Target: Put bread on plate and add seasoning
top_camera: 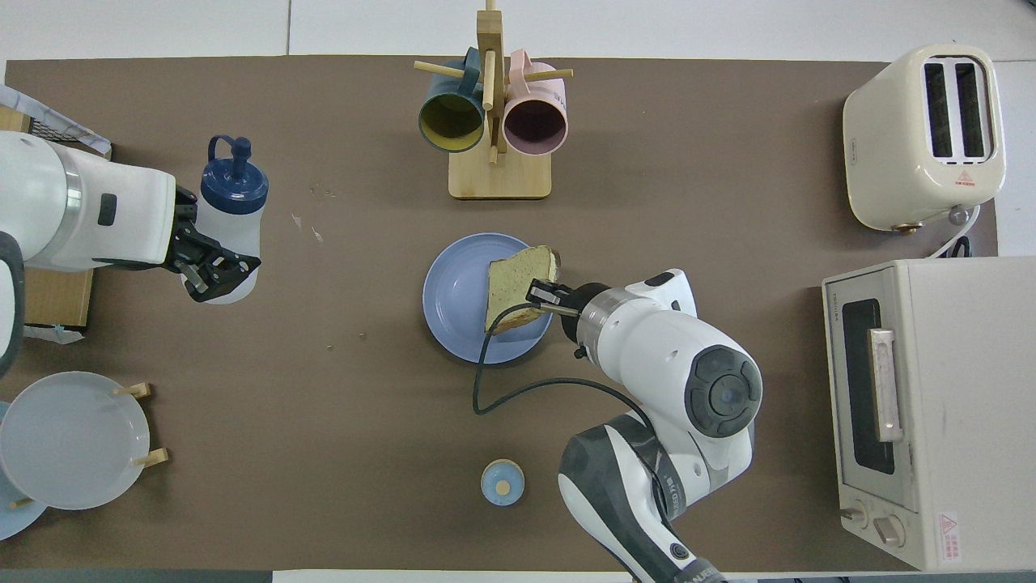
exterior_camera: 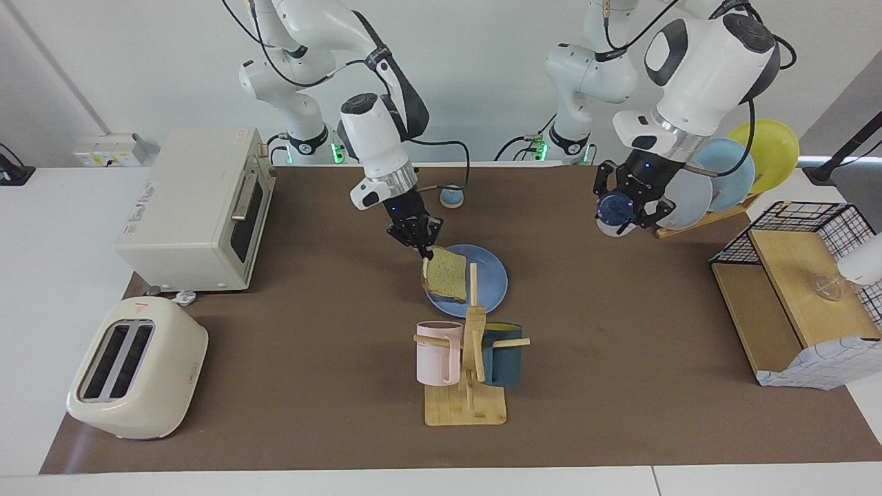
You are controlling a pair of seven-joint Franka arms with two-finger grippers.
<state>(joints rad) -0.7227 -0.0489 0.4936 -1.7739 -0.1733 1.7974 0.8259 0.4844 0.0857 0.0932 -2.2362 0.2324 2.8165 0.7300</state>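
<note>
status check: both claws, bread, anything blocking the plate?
Right claw shut on bread, tilted over plate. Left claw shut on seasoning, airborne. Nothing blocking.

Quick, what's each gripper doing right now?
Left gripper: shut on the seasoning bottle, raised.
Right gripper: shut on the bread, over the plate.

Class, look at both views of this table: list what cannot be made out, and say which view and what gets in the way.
- Overhead view: the lower body of the seasoning bottle is covered by the left gripper.
- Facing view: part of the plate sits hidden by the mug rack post.
- Both views: whether the bread lies flat yet; it tilts under the right gripper.
- Neither view shows how full the bottle is.
</note>
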